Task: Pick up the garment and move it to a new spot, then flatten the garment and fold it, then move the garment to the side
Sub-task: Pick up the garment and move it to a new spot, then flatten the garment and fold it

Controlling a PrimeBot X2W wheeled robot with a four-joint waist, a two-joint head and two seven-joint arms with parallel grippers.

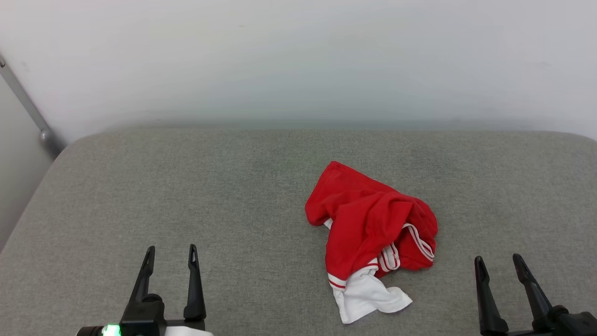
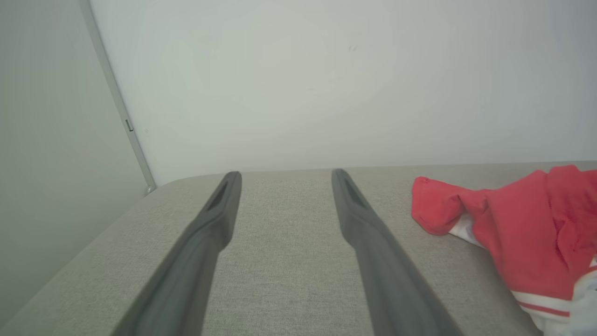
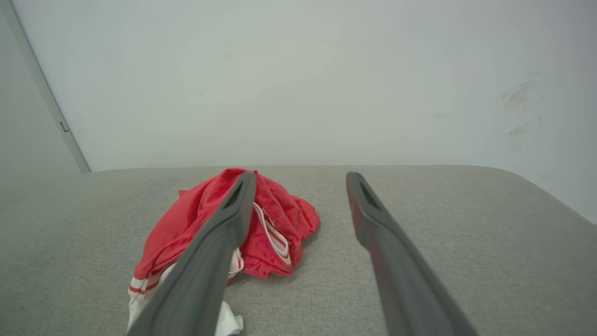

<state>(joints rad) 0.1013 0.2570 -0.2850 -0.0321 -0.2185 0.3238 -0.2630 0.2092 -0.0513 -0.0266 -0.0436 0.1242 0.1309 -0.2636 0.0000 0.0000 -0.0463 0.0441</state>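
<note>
Jaws on both arms stand open and hold nothing, each pair hovering over the near edge of the grey fabric-covered bench (image 1: 140, 186). The left jaws sit near the bench's near left corner, their two dark fingers (image 1: 193, 280) pointing toward the far edge with bare fabric showing between them in the left wrist view (image 2: 373, 252). The right jaws sit near the near right corner, fingers (image 1: 485, 294) spread apart and leaning slightly left. The garment (image 1: 368, 219) lies crumpled in a heap on the bench, right of the middle, well apart from the left jaws and nearer the right ones, touching neither in the head view. Its long axis runs from the far edge toward the near edge, tilted a little. A red corner points toward the far edge and the pale wall (image 1: 298, 60), while a white sleeve (image 1: 368, 294) points toward the near edge. Red-and-white stripe trim (image 1: 419, 240) curls along the heap's right side. From the left wrist the garment (image 2: 527, 233) lies off to the right. From the right wrist, one finger (image 3: 219, 242) crosses in front of the garment (image 3: 182, 228), and the other finger lies over bare bench.
</note>
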